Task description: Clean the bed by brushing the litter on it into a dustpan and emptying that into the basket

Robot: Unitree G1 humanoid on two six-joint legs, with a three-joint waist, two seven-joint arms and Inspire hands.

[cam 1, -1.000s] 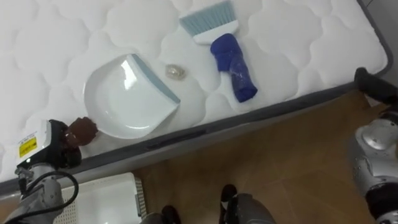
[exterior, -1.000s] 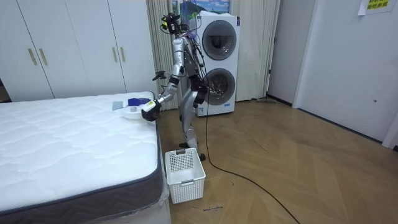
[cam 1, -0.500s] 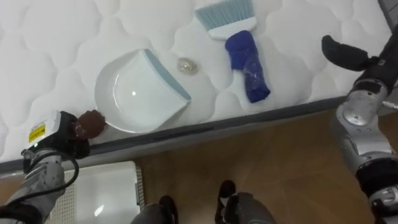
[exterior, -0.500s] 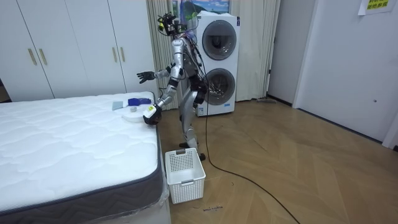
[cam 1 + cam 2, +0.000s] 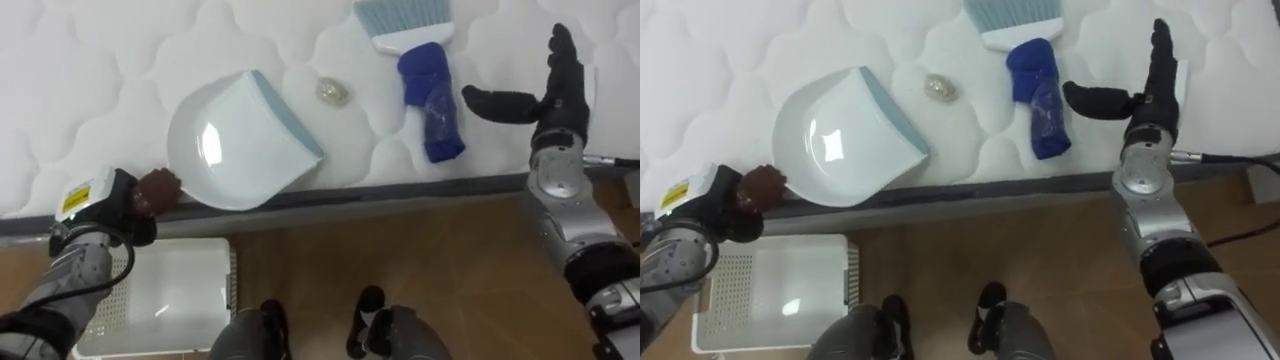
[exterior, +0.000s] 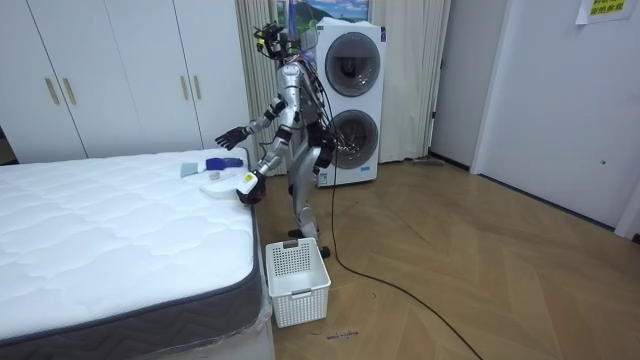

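Left hand [image 5: 135, 215] sits at the near edge of the mattress [image 5: 90, 60], low on the robot's left, its fingers curled round a brown lump [image 5: 158, 188]. That lump is just beside the rounded rim of the dustpan [image 5: 235, 140]. Directly below the hand, on the wooden floor against the bed's side, stands a white slatted basket [image 5: 170, 300].

On the other side, the right hand [image 5: 552, 98] hovers above the mattress edge with its fingers straight and spread. Its thumb reaches out toward the hand brush [image 5: 428, 95], close to it but apart, and the hand grips nothing.

Farther in over the quilted white surface, the white dustpan is held at a tilt by the left hand with its blue-grey lip turned toward the brush. Between dustpan and brush lies a small pale crumpled wad [image 5: 333, 92], apart from both. The brush lies with its blue handle toward the robot and its pale bristles [image 5: 403, 15] farthest away.

From the room view, the robot stands upright on the floor beside the bed [image 6: 100, 230] near its far corner. The basket is a little way in front of it, stacked laundry machines [image 6: 350, 95] are behind it, and white wardrobe doors [image 6: 110, 75] line the wall.
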